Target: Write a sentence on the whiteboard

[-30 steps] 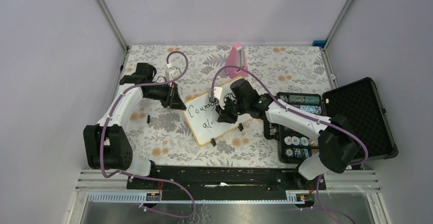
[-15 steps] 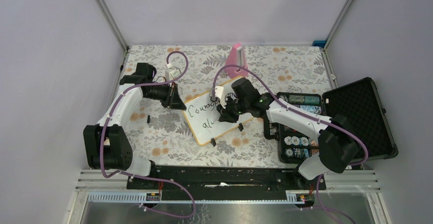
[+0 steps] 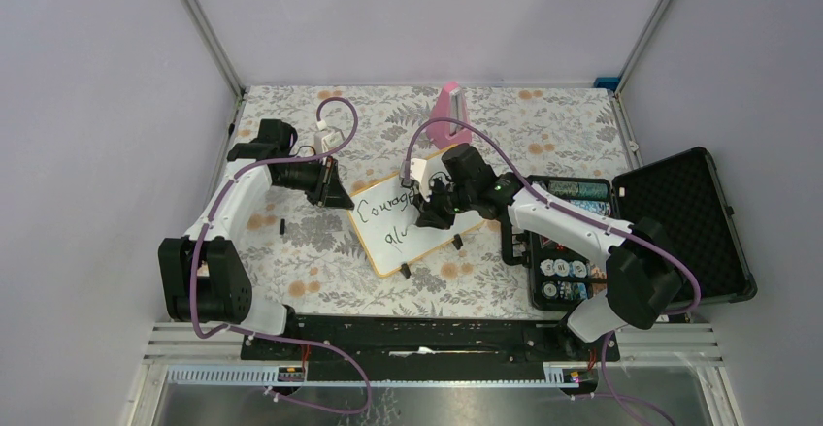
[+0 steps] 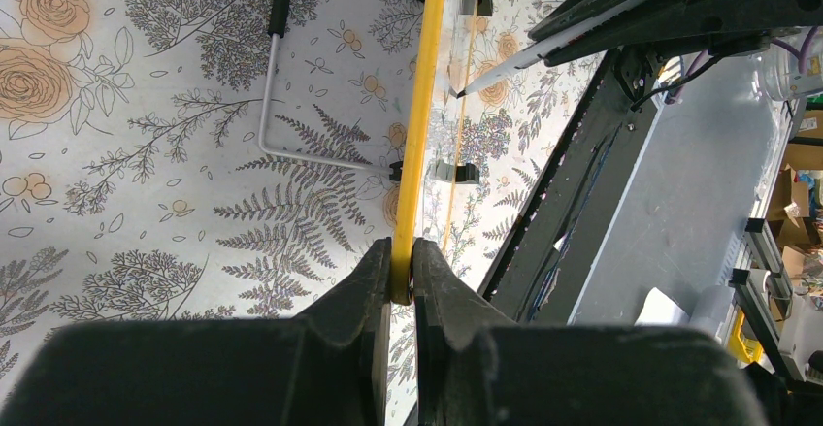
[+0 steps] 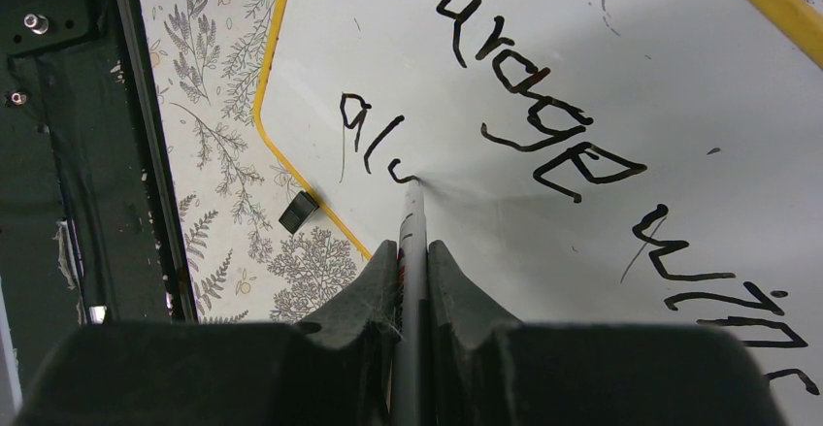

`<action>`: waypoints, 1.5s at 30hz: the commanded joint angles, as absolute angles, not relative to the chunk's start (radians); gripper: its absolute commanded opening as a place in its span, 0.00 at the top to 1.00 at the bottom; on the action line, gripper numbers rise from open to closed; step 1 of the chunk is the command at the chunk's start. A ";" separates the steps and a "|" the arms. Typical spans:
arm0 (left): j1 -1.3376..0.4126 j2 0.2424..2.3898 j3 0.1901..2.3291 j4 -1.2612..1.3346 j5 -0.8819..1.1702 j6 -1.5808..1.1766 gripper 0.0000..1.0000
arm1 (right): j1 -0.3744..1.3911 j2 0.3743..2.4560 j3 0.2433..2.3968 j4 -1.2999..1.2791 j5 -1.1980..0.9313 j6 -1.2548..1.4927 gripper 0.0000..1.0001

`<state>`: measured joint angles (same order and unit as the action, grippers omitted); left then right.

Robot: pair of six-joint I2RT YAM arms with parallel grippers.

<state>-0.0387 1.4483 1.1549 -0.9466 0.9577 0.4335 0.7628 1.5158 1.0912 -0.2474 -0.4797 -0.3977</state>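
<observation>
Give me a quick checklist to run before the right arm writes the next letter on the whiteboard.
1. Left gripper clamped on the whiteboard rim: ok.
2. Right gripper shut on the marker: ok.
3. Marker tip at the end of the last stroke: ok.
4. Sentence finished: not ok, the second line has only its first few letters.
5. Bare board beside the tip for more letters: ok.
6. Ink left in the marker: cannot tell.

We see a robot lab cell: left arm (image 3: 231, 203) and right arm (image 3: 568, 224) bolted to 1 rail (image 3: 417, 334), plain grey walls (image 3: 427, 18), metal frame posts (image 3: 202, 28), patterned worktop (image 3: 543, 120).
</observation>
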 commanded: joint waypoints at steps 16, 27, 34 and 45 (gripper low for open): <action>-0.048 1.459 1.160 -0.901 0.916 0.470 1.00 | 0.748 1.497 1.063 -0.217 -0.482 -0.419 1.00; -0.048 1.460 1.161 -0.901 0.917 0.469 1.00 | 0.748 1.487 1.052 -0.218 -0.462 -0.426 1.00; -0.048 1.456 1.160 -0.902 0.913 0.467 1.00 | 0.743 1.481 1.064 -0.219 -0.429 -0.440 1.00; -0.048 1.456 1.158 -0.901 0.915 0.469 1.00 | 0.732 1.490 1.103 -0.225 -0.431 -0.438 1.00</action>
